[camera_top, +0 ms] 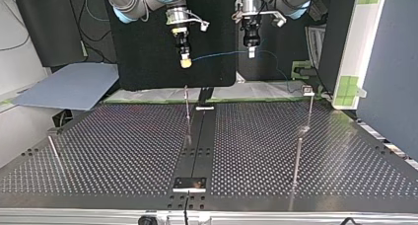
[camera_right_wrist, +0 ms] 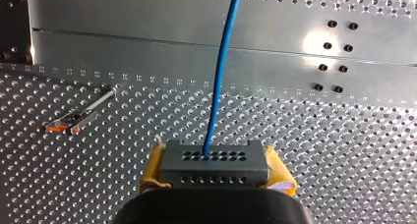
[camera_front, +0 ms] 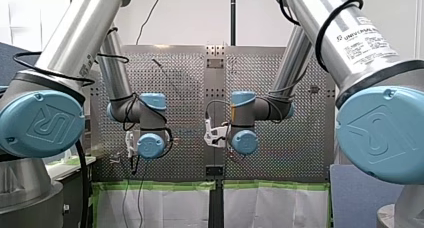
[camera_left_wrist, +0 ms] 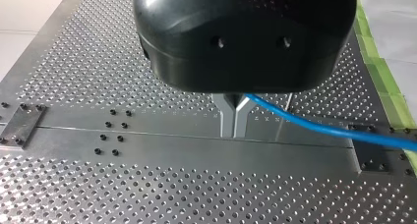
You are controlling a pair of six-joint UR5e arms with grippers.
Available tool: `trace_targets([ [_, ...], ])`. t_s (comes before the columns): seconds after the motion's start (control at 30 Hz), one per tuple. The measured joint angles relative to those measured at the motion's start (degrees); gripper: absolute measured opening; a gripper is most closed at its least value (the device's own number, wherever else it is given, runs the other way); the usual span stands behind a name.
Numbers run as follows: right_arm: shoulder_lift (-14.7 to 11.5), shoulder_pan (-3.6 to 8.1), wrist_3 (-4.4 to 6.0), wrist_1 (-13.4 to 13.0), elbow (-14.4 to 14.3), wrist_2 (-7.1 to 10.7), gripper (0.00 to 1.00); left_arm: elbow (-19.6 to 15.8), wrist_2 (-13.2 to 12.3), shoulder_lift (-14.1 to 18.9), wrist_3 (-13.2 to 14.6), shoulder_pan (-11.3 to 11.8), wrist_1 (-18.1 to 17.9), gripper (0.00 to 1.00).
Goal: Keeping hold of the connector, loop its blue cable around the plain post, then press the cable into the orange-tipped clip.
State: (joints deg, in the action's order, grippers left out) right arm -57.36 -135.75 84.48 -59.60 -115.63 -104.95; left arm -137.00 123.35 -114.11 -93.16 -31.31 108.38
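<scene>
1. The robot's right gripper [camera_right_wrist: 216, 172] is clamped on the grey connector [camera_right_wrist: 215, 157]. Its yellow pads [camera_right_wrist: 155, 171] squeeze the block from both sides, so it's only as open as the connector is wide.
2. The blue cable [camera_right_wrist: 219, 86] comes out of one of the holes in the connector's face. It runs straight ahead of that gripper, up over the perforated table [camera_right_wrist: 344, 150].
3. In the left wrist view, the left gripper [camera_left_wrist: 235, 130] has its metal fingers [camera_left_wrist: 227, 118] pinched tip to tip. The cable passes through the little gap just above the tips and trails off to one side.
4. From the top view, both grippers hang above the table's far edge. The cable is stretched nearly level between them, so connector and cable are both in the air.
5. The orange-tipped clip [camera_right_wrist: 74, 120] stands on the table off to the side of the right gripper, well apart from the cable.
6. Thin metal posts [camera_top: 187, 114] stand on the table in the top view. The cable is above them and its far end runs to the block on the far-right one.
</scene>
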Motion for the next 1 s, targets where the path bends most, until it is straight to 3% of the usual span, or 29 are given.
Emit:
trace_targets([
  [0.6,0.00,0.00,0.00,0.00,0.03,0.00,0.00,-0.06,-0.02,-0.03,0.09,-0.04,0.12,0.00],
  [1.0,0.00,0.00,0.00,0.00,0.08,0.00,0.00,-0.43,-0.78,-2.42,0.44,-0.09,3.99,0.00],
])
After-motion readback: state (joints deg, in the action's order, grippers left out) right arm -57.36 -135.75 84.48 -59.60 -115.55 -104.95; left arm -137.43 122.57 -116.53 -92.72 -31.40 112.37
